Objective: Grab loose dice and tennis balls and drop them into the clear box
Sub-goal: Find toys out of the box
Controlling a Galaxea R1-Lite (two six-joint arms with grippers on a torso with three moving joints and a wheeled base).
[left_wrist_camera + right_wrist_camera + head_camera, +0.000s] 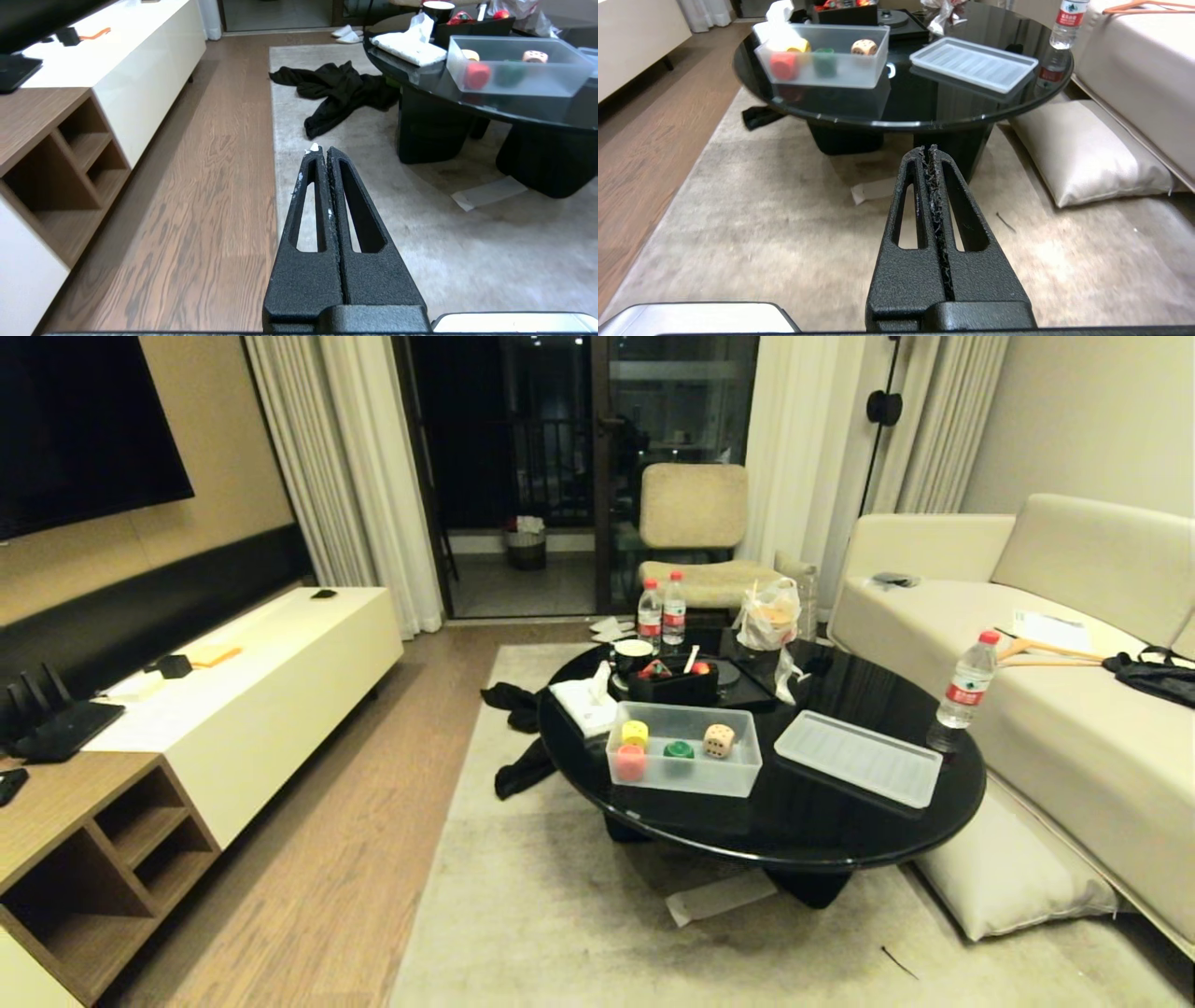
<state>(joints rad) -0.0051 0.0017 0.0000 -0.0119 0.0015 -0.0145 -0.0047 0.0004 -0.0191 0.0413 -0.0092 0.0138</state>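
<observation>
The clear box (pixel 691 780) stands open on the round black table (pixel 822 821), near its front left edge. Inside it lie four dice: yellow (pixel 635 732), red-orange (pixel 630 762), green (pixel 679 749) and beige (pixel 719 739). Its ribbed lid (pixel 859 758) lies flat to the right of it. No tennis balls are in view. Neither arm shows in the head view. My left gripper (pixel 321 149) hangs shut and empty over the rug's edge, short of the table. My right gripper (pixel 927 148) is shut and empty above the rug, in front of the table.
A water bottle (pixel 962 695) stands at the table's right edge. A black organiser tray (pixel 672 683) and a tissue pack (pixel 583 705) sit behind the box. Black clothing (pixel 518 747), a paper scrap (pixel 719 896) and a cushion (pixel 1008 877) lie on the floor. The sofa (pixel 1074 644) is at right.
</observation>
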